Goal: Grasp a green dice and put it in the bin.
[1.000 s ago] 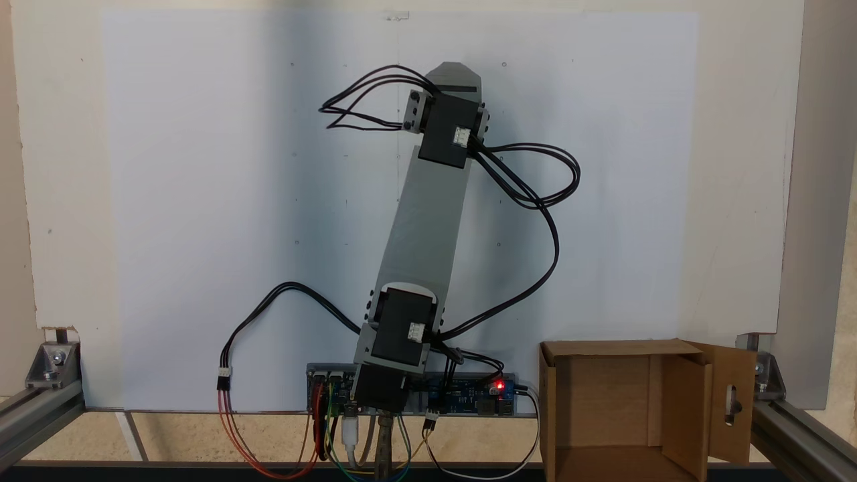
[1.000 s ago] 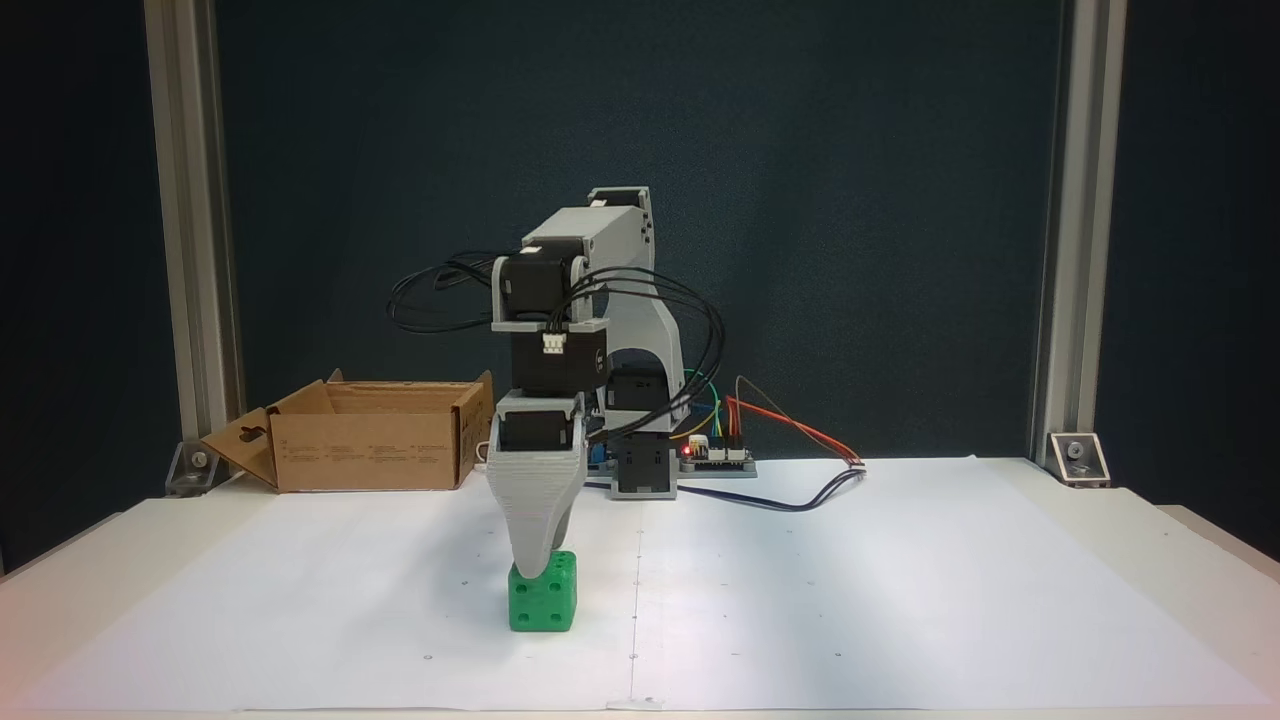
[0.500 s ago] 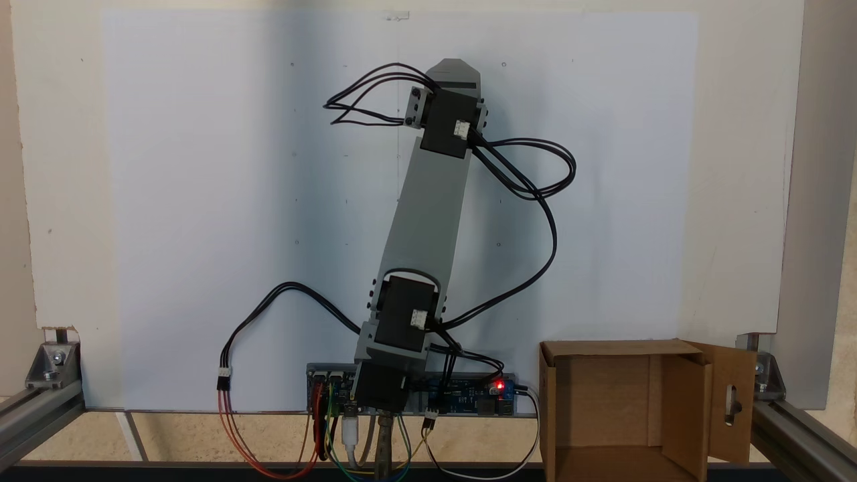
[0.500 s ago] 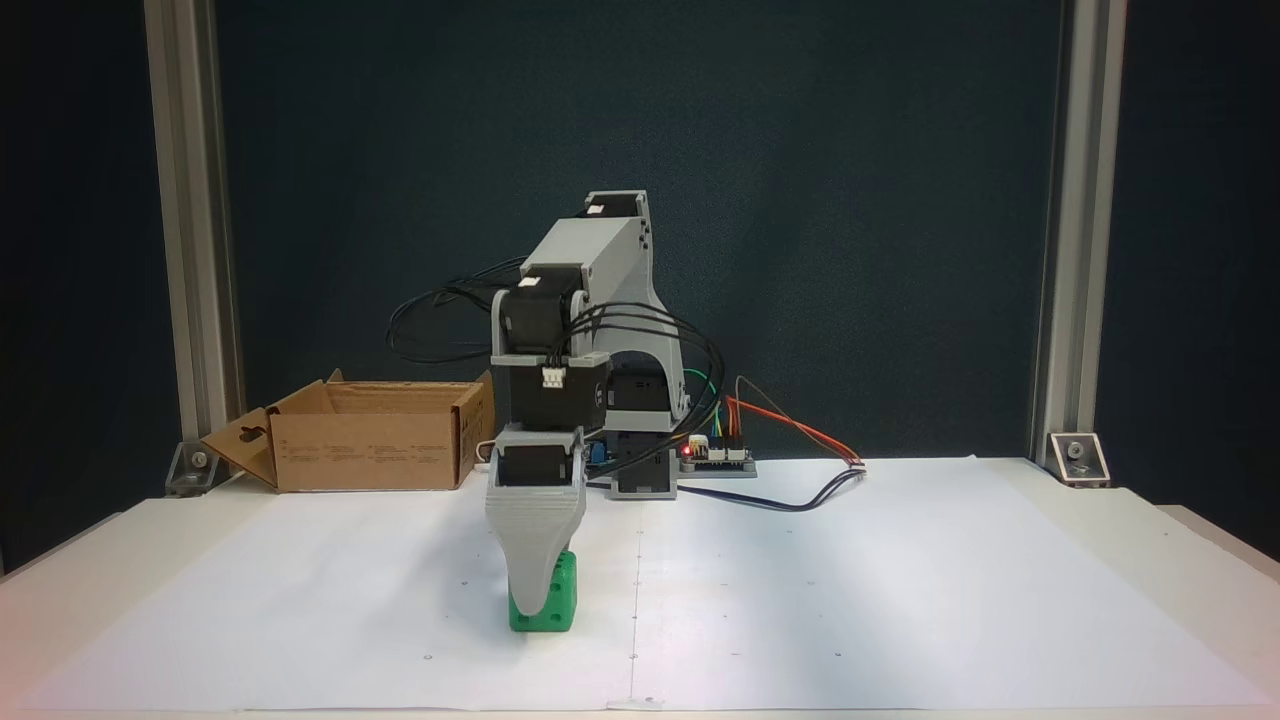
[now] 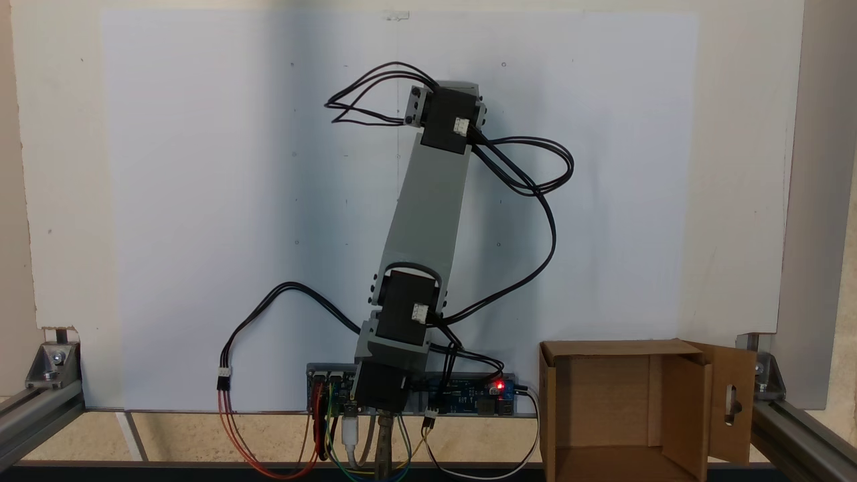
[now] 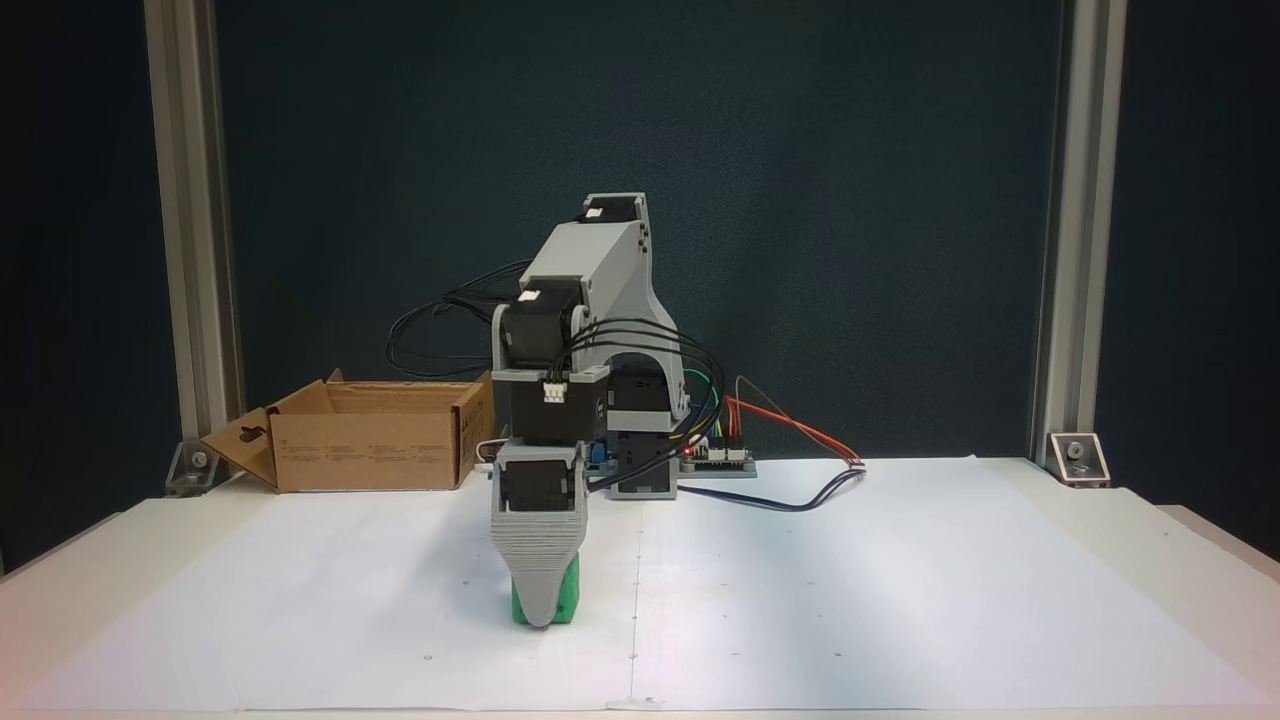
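Now the arm bends forward over the white paper and points its gripper straight down. In the fixed view from the front, the grey jaw reaches the paper and covers most of the dice; green shows only at either side of it. The dice sits on the paper a little left of the middle seam, towards the front edge. Only one jaw faces the camera, the other lying behind it, so I cannot tell whether the gripper is clamped or apart.

In the fixed view from above, the arm stretches from its base at the bottom edge up across the paper, hiding what lies beneath its tip.

The bin stands at the back left corner of the table in the front view, well apart from the dice, flaps spread. From above, the bin shows in the bottom right corner, one flap bearing an oblong slot.

A circuit board with a red light lies beside the base; black cables loop off the arm.
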